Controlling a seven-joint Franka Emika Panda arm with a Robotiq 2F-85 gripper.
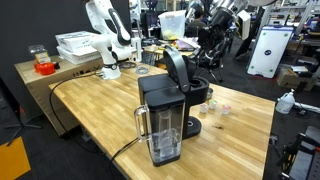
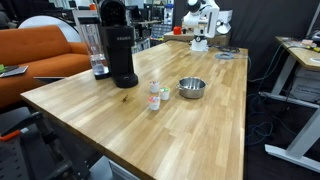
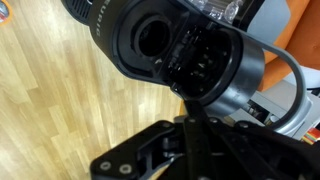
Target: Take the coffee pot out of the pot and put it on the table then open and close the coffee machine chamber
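2 black linkage arms of the gripper (image 3: pixel 192 128) rise from the bottom of the wrist view and meet right against the coffee machine (image 3: pixel 150 45). Their tips are lost, black on black, but the jaws are shut, though I cannot tell whether they hold anything thin. Seen from above, the machine fills most of that view: a round black ring with a dark hollow in it, a grey cylindrical part just beside it, and the clear water tank (image 3: pixel 215 10) at the top edge. Pale planks of the table (image 3: pixel 50 110) show on the left

In both exterior views the coffee machine (image 1: pixel 165 105) (image 2: pixel 120 55) stands upright on the table (image 1: pixel 90 110) (image 2: pixel 190 135), with the water tank fixed to its side. Above its body a curved black piece rises, which looks like the coffee machine chamber (image 1: pixel 177 66) tilted up, though I cannot be sure. A black cord (image 1: pixel 122 150) runs from the machine toward the table edge

Near the machine, apart from it, sit 1 metal bowl (image 2: pixel 192 88) and a few small containers (image 2: pixel 156 97). At the far end a white robot arm (image 2: pixel 197 20) stands folded, well apart from the machine. Beside the table is a brown cabinet (image 1: pixel 40 80) carrying white boxes (image 1: pixel 78 45), and an orange sofa (image 2: pixel 35 55) lies just past the table edge
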